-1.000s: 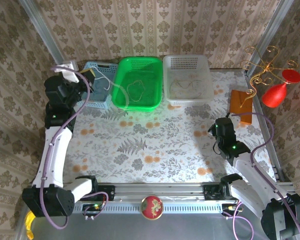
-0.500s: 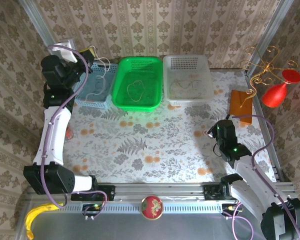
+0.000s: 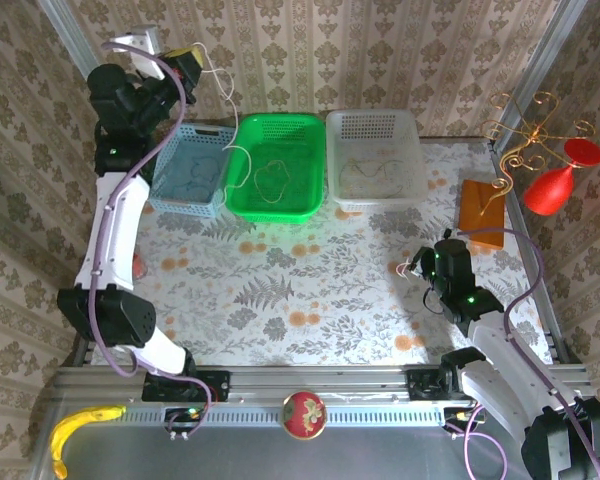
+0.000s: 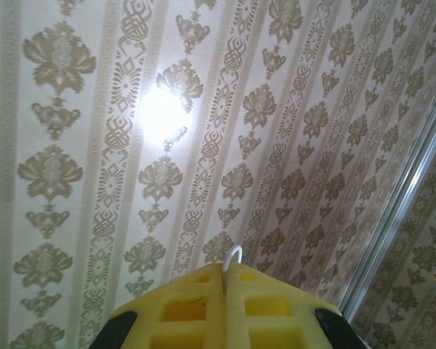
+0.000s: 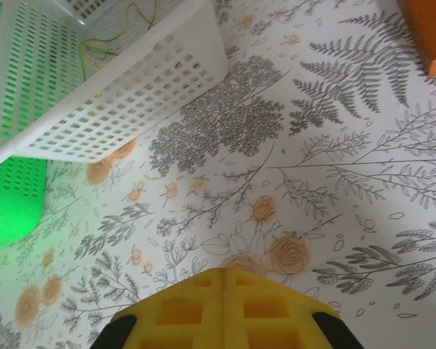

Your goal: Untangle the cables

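Thin whitish cable [image 4: 234, 249], limp loop

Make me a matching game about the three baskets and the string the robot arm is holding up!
Things:
1. blue basket
2. green basket
3. white basket
4. whitish cord

Places:
a. right end of the basket row
b. pinched in the left gripper, high above the table
c. left end of the basket row
d. middle of the basket row

Pairs: 1-c, 2-d, 3-a, 4-b
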